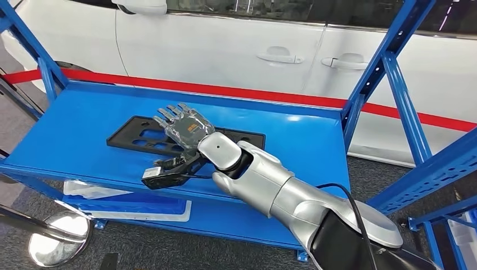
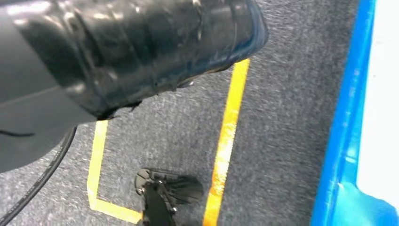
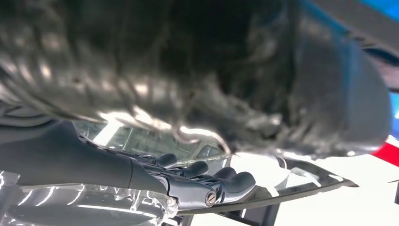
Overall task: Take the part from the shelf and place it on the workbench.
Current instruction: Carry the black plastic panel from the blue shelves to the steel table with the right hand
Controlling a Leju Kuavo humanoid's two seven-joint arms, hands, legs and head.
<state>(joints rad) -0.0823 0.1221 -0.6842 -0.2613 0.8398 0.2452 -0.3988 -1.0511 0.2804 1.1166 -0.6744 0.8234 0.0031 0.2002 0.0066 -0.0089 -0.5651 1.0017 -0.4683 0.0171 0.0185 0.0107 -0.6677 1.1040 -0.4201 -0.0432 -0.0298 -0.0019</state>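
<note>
On the blue shelf, right hand: the right hand [image 1: 183, 130] lies palm-down over the black part [image 1: 135, 136], fingers stretched flat and apart; from the head view it seems to rest on or just above the part, with nothing yet gripped. The thumb hangs by the part's near edge.
Right wrist view: dark fingers [image 3: 207, 181] show against the car's window and its trim; whether they touch the part I cannot tell.
Left hand: the left wrist view looks down at grey carpet, and whether that hand is open I cannot tell.
Part: a flat black frame with cut-outs, lying on the top shelf [image 1: 73, 135] near its middle, long side running across.
Step in hand: likely the reach and grasp. To do it well, the fingers should hook through a cut-out or over the far edge, thumb under the near edge, then lift level.
Around: blue uprights [image 1: 394, 73] on both sides, a white car [image 1: 225, 45] behind, a red band [image 1: 236, 91], white sheets on the lower shelf [image 1: 135, 211].
In the way: the right upright could catch the long part on the way out.
</note>
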